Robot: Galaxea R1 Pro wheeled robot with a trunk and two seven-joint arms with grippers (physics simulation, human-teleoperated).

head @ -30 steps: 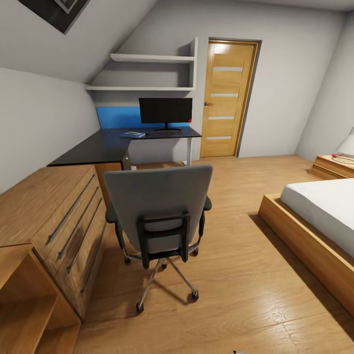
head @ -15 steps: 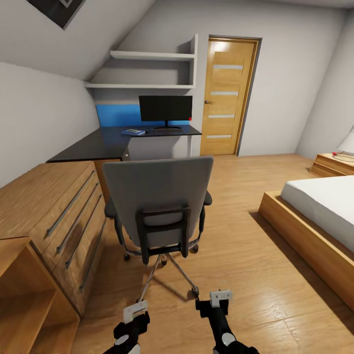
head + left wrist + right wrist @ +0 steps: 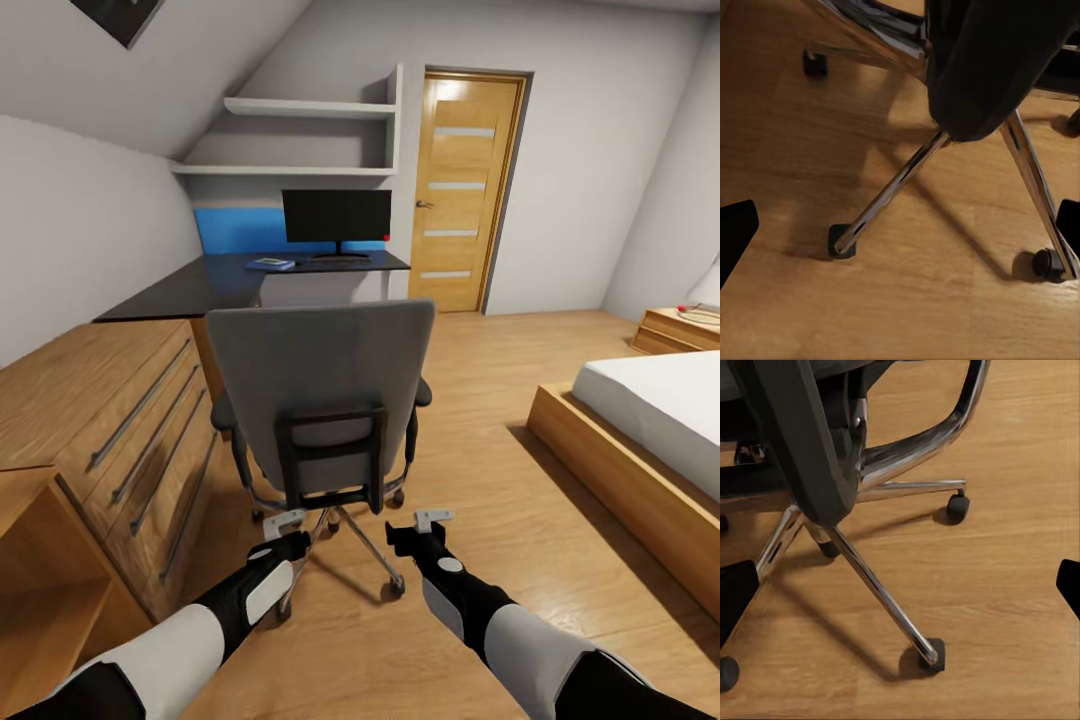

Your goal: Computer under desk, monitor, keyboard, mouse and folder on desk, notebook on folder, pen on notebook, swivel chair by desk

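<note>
Here the left gripper (image 3: 284, 520) and the right gripper (image 3: 433, 519) hang low over the wooden floor (image 3: 520, 520), just behind the swivel chair (image 3: 322, 400), one to each side of its chrome base. Both sets of fingers stand spread apart with nothing between them; in each wrist view the dark fingertips sit at opposite edges of the picture, with the chair's chrome legs and black casters on the floor between.

The chair shows its grey back to the camera, with a black frame across its lower part. Beyond the chair lies the glossy black L-shaped worktop (image 3: 200, 285). On the worktop's far part, straight beyond the chair, stands the monitor (image 3: 336, 217), its screen dark. Just left of the monitor's base on the worktop lies a flat blue item with a small grey rectangle on it, seemingly the folder (image 3: 270, 264) with the notebook on top, too small to tell surely. Left of the chair runs a light wood cabinet (image 3: 110, 430) with long bar handles. Above the monitor hang two white shelves (image 3: 300, 135). Right of the monitor is a wooden door (image 3: 462, 195). Well to the right of the chair is a bed (image 3: 650, 420) on a wood frame.
</note>
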